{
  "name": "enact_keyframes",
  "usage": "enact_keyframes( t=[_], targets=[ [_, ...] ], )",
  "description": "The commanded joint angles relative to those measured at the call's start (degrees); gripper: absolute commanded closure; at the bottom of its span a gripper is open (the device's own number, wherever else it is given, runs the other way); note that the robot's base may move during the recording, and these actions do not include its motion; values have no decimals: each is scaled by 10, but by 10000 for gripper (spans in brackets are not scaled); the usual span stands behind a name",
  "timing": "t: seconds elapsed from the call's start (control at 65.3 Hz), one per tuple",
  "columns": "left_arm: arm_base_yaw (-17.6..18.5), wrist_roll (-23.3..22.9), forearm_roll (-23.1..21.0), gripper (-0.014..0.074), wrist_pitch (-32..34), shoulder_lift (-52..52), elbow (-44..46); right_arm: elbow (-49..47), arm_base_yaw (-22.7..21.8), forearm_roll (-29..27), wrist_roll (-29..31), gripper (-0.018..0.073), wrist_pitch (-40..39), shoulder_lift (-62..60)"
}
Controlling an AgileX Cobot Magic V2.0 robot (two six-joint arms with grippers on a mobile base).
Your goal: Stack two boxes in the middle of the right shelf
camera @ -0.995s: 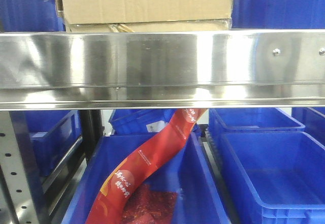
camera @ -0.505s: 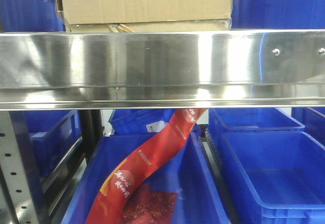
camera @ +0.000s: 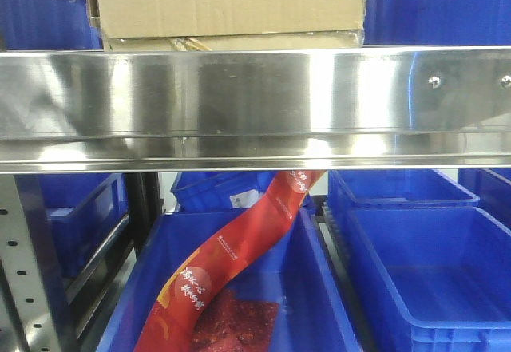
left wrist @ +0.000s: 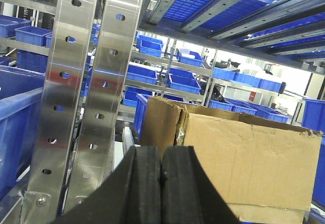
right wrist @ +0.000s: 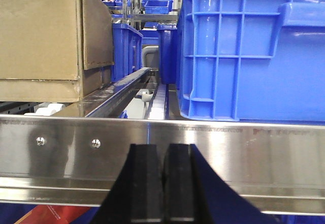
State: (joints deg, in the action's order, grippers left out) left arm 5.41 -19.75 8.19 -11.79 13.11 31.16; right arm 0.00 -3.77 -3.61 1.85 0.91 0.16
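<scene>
Fingers were pressed together, empty, on both left gripper (left wrist: 160, 178) and right gripper (right wrist: 163, 183); you'd found the cardboard boxes (camera: 227, 5) light but dent-prone, best squeezed on opposite side walls.

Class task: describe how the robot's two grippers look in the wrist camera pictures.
Both the left gripper and the right gripper are matte black, each with two flat, blocky fingers widening toward the base. No cables, markings or sleeves are visible; the arms themselves are out of view.

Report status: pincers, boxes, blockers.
Left pincer shut, empty. Right pincer shut, empty, below shelf lip. One open box on shelf. Blue bin beside it, apart.
</scene>
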Motion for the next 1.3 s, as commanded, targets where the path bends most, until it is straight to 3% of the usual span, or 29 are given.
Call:
enact_keyframes(
  t=[0.0, 0.337, 0.398, 0.52, 0.566, 0.796, 0.872, 0.918, 1.117, 1.286],
  targets=[
    [-1, -3, 1, 699, 7, -2, -1, 0, -2, 0, 0, 722, -14, -2],
    [-1, 11, 1, 699, 10, -6, -32, 0, -2, 0, 0, 722, -14, -2],
    [-1, 52, -3, 699, 24, -17, -65, 0, -2, 0, 0, 722, -14, -2],
    [-1, 213, -91, 699, 95, -54, -157, 0, -2, 0, 0, 722, -14, -2],
    [-1, 239, -106, 699, 110, -69, -185, 0, -2, 0, 0, 722, -14, -2],
    [-15, 229, -120, 697, 124, -131, -309, 0, -2, 0, 0, 722, -14, -2],
    [-30, 197, -121, 697, 123, -131, -312, 0, -2, 0, 0, 722, -14, -2],
    [-34, 197, -118, 697, 99, -131, -312, 0, -2, 0, 0, 722, -14, -2],
    [-64, 197, -109, 697, 102, -131, -312, 0, -2, 0, 0, 722, -14, -2],
    [-58, 197, -104, 697, 115, -131, -312, 0, -2, 0, 0, 722, -14, -2]
  ],
)
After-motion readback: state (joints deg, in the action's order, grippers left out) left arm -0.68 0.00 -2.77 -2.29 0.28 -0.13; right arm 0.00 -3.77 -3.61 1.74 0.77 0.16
